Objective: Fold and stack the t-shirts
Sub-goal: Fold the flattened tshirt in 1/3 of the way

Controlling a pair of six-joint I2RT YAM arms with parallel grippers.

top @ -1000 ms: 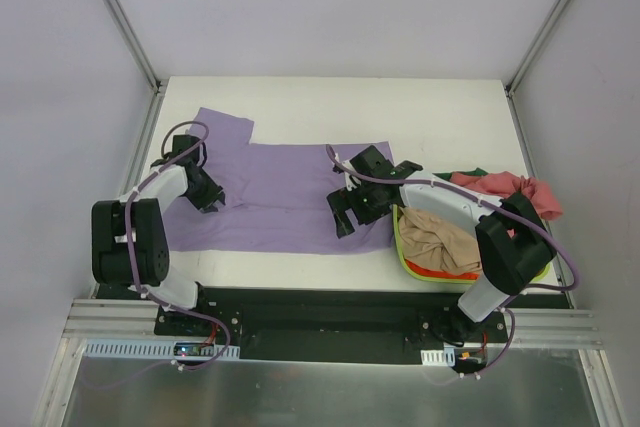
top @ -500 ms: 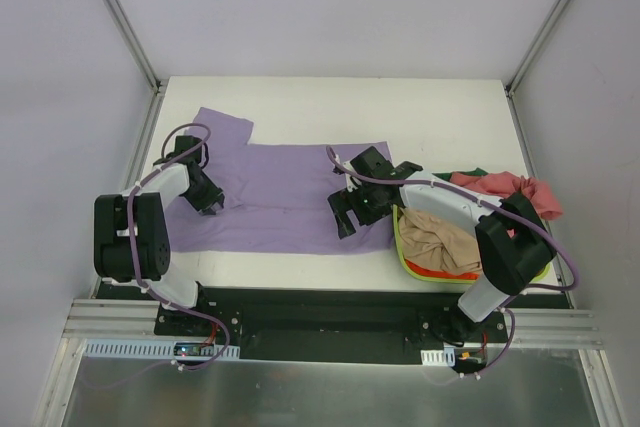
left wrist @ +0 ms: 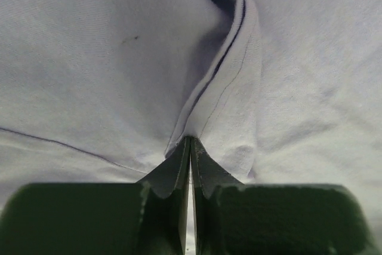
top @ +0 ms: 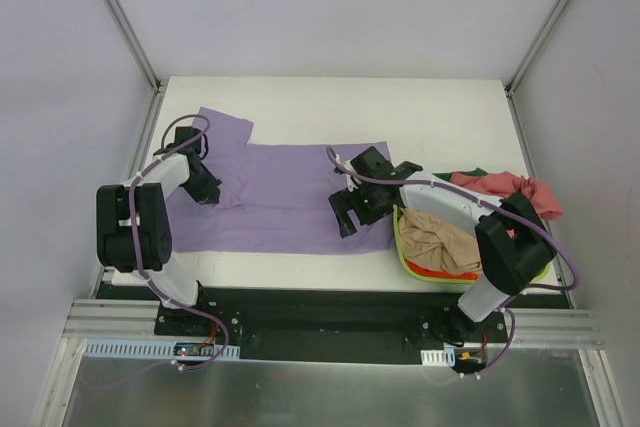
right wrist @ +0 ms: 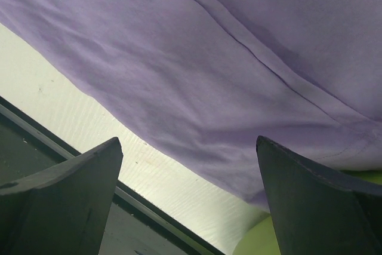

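On the white desk [top: 400, 107], the large lavender-purple cloth t-shirt [top: 285, 197] lies spread almost flat, one sleeve reaching toward the far left corner. You have no finished fold in it, as far as I can judge. The left jaws are pressed together on a raised ridge of stitched purple cloth [left wrist: 224, 103] near the shirt's left side. The right jaws stand wide apart over its near right edge, gripping nothing.

Just right of it, the lime-green plastic basket [top: 402, 247] holds a crumpled tan-beige t-shirt [top: 440, 237]. A bunched pinkish-red t-shirt [top: 505, 189] lies in the far part of the basket, with a sliver of dark green cloth [top: 480, 173]. None of these looks folded, and no stack exists, so nearly the whole job remains.

The right arm hides part of the purple shirt's right end and part of the basket. You cannot tell what lies under the tan shirt, nor what the orange-red strip [top: 440, 272] is.
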